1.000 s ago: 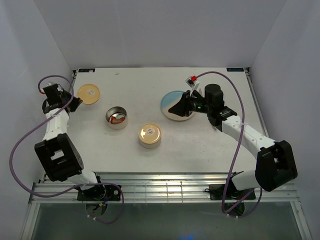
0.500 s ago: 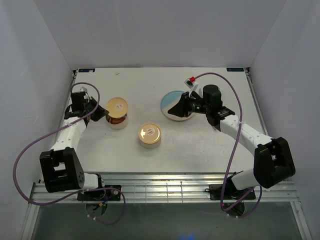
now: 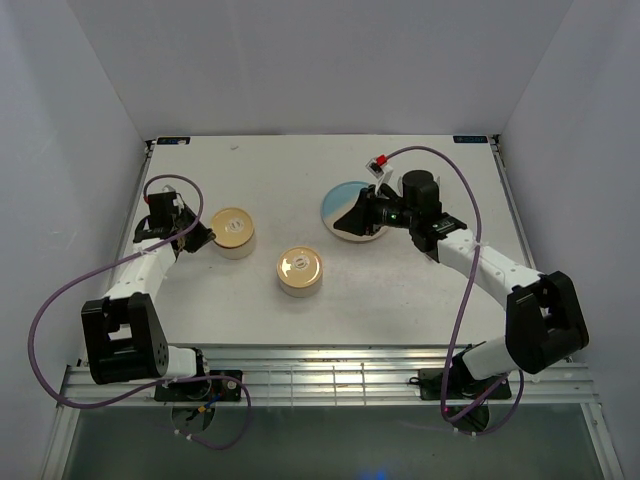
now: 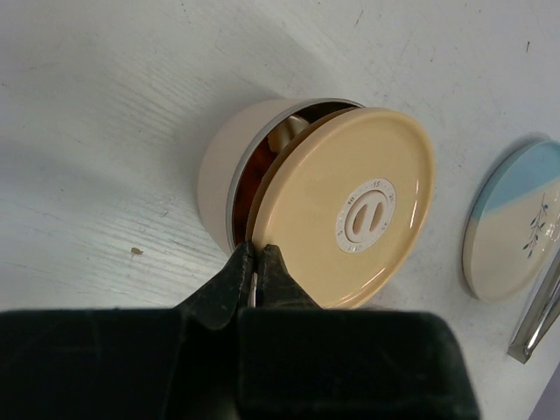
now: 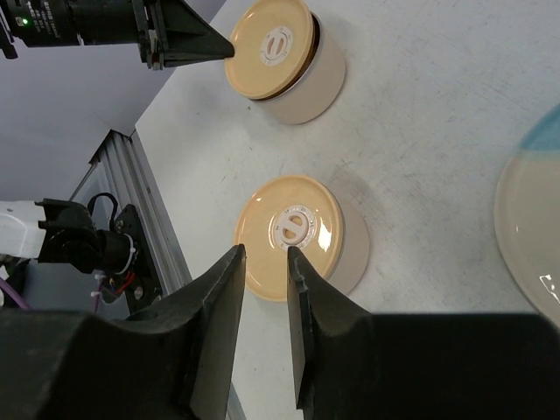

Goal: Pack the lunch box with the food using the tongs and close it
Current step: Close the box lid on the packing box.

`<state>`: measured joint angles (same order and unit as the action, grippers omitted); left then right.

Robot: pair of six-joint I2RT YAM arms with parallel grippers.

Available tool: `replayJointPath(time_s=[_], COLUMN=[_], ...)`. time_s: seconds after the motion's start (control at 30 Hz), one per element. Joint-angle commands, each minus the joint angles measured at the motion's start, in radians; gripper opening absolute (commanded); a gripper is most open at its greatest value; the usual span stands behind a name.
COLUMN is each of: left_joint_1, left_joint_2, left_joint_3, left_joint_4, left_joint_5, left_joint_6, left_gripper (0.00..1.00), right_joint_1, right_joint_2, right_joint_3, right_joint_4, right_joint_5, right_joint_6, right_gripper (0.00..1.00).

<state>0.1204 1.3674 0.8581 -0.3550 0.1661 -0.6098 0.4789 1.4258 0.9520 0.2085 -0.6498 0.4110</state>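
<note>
The left claw (image 4: 256, 255) is clenched on the rim of a lid (image 4: 354, 219), an edge-grip that likely lets the disc be steered flat. The lid sits askew on its tin (image 4: 219, 179), leaving a gap where food (image 4: 282, 136) shows, so this half of the lunch box is not yet closed. The right claw (image 5: 265, 254) hangs by the plate (image 4: 512, 219), fingers a slit apart with nothing seen between. It does not grip the tongs (image 4: 535, 317) beside the plate. Counted: two tins, two lids, the second tin (image 3: 299, 270) capped, one plate, one pair of tongs; the food pieces cannot be counted.
</note>
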Motion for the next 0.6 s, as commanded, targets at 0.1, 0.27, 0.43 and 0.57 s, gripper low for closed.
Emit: replayJointPath(time_s=[0.1,0.27,0.43,0.57], left_joint_1=[-0.011,-0.010,-0.010,-0.010], left_joint_2=[-0.014,-0.080,-0.060,-0.085], left_joint_3=[-0.016,0.016,0.149,0.105], left_joint_4=[0.007,-0.022,-0.061,0.031], left_joint_5=[-0.025,-0.114,-0.116,-0.054], left_joint_6=[-0.001,-0.015,-0.016,-0.028], left_gripper=[0.21,0.66,0.63,0.35], right_joint_1=[0.015,0.035,0.127,0.223], right_joint_2=[0.012,0.039,0.220,0.385], right_joint_3=[0.039,0.124,0.375,0.523], right_joint_4=[0.000,-0.046,-0.257,-0.287], right_joint_5=[0.021,0.058,0.218,0.280], right_joint_6=[-0.024,-0.043,-0.109,-0.117], right_gripper=[0.33,0.34,0.21,0.18])
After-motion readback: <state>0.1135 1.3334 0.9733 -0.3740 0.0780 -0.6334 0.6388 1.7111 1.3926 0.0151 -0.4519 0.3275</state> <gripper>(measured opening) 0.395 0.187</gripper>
